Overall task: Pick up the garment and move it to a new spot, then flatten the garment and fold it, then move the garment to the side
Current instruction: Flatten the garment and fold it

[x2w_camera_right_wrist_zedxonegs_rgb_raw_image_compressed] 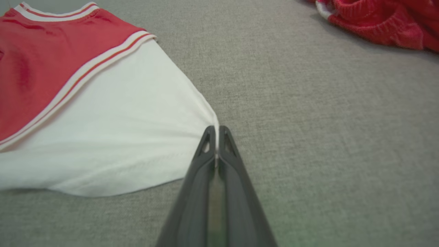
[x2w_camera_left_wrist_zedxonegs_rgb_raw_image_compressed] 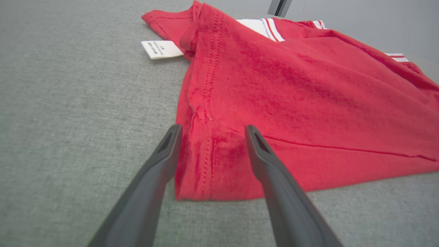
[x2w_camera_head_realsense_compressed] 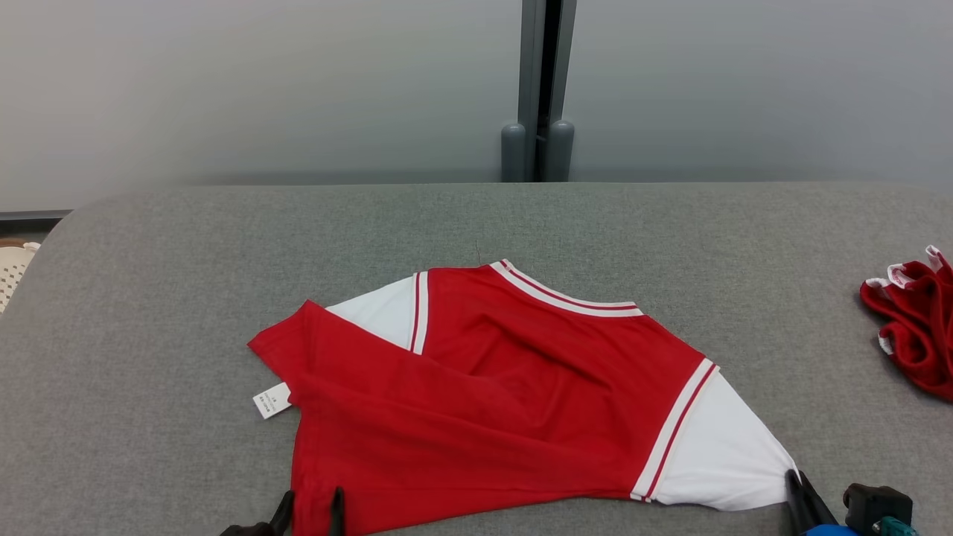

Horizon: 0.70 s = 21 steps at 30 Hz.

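Left gripper (x2w_camera_head_realsense_compressed: 311,497), at 7 o'clock in the head view: fingers spread apart, set either side of the red hem corner of the garment (x2w_camera_head_realsense_compressed: 484,387). Right gripper (x2w_camera_head_realsense_compressed: 795,476), at 5 o'clock: fingers pressed together, pinching the tip of the white sleeve (x2w_camera_head_realsense_compressed: 722,447), which is drawn to a point. The garment lies mostly flat at the centre of the grey table (x2w_camera_head_realsense_compressed: 149,335), with a white label (x2w_camera_head_realsense_compressed: 271,400) at its 9 o'clock edge. A crumpled red cloth (x2w_camera_head_realsense_compressed: 916,327) lies well apart at 3 o'clock.
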Available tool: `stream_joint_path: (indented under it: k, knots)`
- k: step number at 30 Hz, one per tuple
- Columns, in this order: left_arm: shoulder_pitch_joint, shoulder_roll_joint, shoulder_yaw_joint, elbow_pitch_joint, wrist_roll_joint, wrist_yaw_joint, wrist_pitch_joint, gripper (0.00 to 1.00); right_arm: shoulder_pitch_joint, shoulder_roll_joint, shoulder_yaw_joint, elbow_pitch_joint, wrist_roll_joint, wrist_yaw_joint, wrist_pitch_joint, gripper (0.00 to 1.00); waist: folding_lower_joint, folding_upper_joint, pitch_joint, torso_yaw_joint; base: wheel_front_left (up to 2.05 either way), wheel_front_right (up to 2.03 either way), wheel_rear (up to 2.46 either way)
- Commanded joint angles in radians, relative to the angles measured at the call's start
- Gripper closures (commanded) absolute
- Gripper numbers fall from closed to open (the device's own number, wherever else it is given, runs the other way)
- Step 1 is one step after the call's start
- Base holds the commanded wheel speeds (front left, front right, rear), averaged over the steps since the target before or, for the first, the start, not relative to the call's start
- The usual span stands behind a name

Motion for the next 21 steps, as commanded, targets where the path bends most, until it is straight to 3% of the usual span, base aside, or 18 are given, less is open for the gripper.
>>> stream_joint_path:
  k: [1, 9, 11, 12, 13, 14, 21]
  knots:
    - [-0.034, 0.000, -0.001, 0.011, 0.009, -0.006, -0.005, 0.00, -0.006, -0.004, 0.007, -0.003, 0.007, 0.000, 0.001, 1.00, 0.0000, -0.0001, 0.005, -0.001, 0.00, 0.00, 0.00]
    - [-0.080, 0.000, 0.000, 0.074, 0.000, -0.021, -0.004, 0.00, -0.014, -0.004, 0.028, -0.011, 0.019, 0.000, 0.001, 1.00, 0.0000, -0.0001, 0.018, -0.010, 0.00, 0.00, 0.00]
    - [-0.082, 0.000, -0.003, 0.072, -0.006, -0.024, -0.004, 0.26, -0.014, -0.004, 0.028, -0.013, 0.021, 0.000, 0.001, 1.00, 0.0000, -0.0001, 0.019, -0.012, 0.00, 0.00, 0.00]
    - [-0.083, 0.000, -0.004, 0.070, -0.008, -0.025, -0.004, 0.58, -0.013, -0.004, 0.028, -0.014, 0.023, 0.000, 0.001, 1.00, 0.0000, -0.0001, 0.020, -0.012, 0.00, 0.00, 0.00]
    - [-0.082, 0.000, -0.007, 0.070, -0.008, -0.026, -0.004, 0.73, -0.013, -0.004, 0.028, -0.015, 0.024, 0.000, 0.001, 1.00, 0.0000, -0.0001, 0.021, -0.012, 0.00, 0.00, 0.00]
    - [-0.080, 0.000, -0.009, 0.074, -0.010, -0.026, -0.004, 1.00, -0.012, -0.004, 0.028, -0.016, 0.024, 0.000, 0.001, 1.00, 0.0000, -0.0001, 0.021, -0.012, 0.00, 0.00, 0.00]
    - [-0.084, 0.000, 0.003, 0.027, 0.001, -0.024, -0.004, 1.00, -0.020, -0.004, 0.034, -0.050, 0.054, 0.000, 0.001, 1.00, 0.0000, -0.0001, 0.012, -0.009, 0.00, 0.00, 0.00]
